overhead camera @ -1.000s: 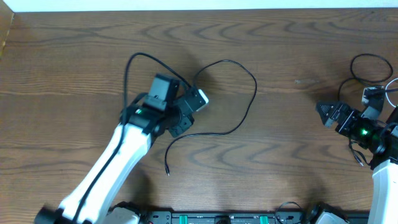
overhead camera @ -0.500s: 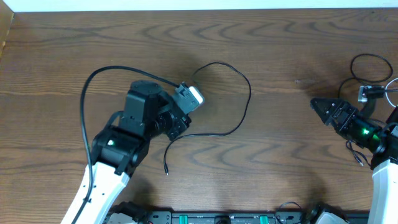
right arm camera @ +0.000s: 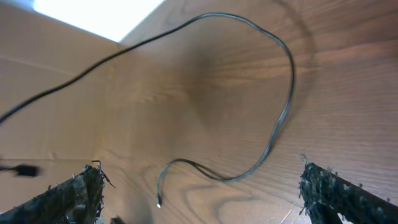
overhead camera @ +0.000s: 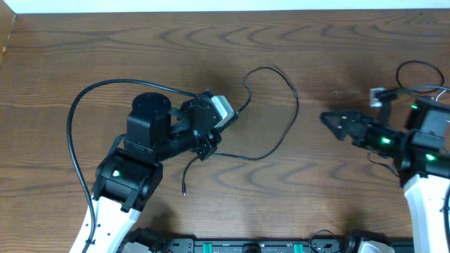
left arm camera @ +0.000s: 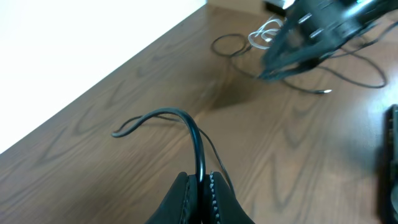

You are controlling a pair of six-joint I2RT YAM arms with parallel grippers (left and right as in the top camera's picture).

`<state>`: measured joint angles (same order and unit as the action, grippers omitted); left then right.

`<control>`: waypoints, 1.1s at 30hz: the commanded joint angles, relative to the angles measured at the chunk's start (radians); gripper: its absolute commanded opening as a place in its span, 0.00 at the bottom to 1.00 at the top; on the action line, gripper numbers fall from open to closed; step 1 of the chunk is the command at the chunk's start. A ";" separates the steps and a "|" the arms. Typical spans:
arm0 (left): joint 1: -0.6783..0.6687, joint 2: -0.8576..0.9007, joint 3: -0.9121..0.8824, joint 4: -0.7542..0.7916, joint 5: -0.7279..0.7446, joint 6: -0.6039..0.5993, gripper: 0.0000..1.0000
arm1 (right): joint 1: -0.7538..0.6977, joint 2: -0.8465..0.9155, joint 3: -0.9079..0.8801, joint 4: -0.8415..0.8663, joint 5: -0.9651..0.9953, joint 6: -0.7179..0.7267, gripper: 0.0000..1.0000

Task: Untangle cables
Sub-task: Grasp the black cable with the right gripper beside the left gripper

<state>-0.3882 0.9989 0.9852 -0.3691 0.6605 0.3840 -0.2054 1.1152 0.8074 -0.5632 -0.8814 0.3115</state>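
A thin black cable [overhead camera: 296, 105] lies in a wide loop in the middle of the table, its small plug end [overhead camera: 183, 192] near the front. My left gripper [overhead camera: 228, 118] is shut on one stretch of it. In the left wrist view the cable [left arm camera: 198, 143] rises from between the closed fingers of the left gripper [left arm camera: 200, 177]. My right gripper [overhead camera: 334, 121] hovers right of the loop, pointing at it. In its wrist view the right gripper [right arm camera: 205, 193] is open, and the black cable [right arm camera: 285, 106] lies on the table beyond. A white cable [left arm camera: 264, 34] lies coiled by the right arm.
A separate thin dark loop [overhead camera: 419, 74] and a small pale plug [overhead camera: 377, 93] lie at the far right, beside the right arm. The left arm's thick black cable [overhead camera: 77, 116] arches over the table's left half. The table's far edge [overhead camera: 225, 12] runs along the top.
My left arm has risen and turned, keeping hold of the black cable, and the loop has shifted right. My right gripper has moved left toward the loop.
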 commanded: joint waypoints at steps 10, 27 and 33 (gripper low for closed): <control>-0.002 -0.064 0.023 0.020 0.232 -0.024 0.07 | 0.328 0.213 -0.004 0.298 0.201 -0.100 0.98; -0.002 -0.102 0.022 -0.019 0.179 -0.031 0.07 | 0.417 0.343 -0.004 0.507 0.311 -0.150 0.97; -0.002 -0.098 0.022 -0.019 0.179 -0.052 0.07 | 0.417 0.343 -0.004 0.492 0.369 -0.164 0.97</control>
<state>-0.3882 0.9024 0.9852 -0.3885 0.8463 0.3546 0.2070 1.4597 0.8066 -0.0689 -0.5457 0.1772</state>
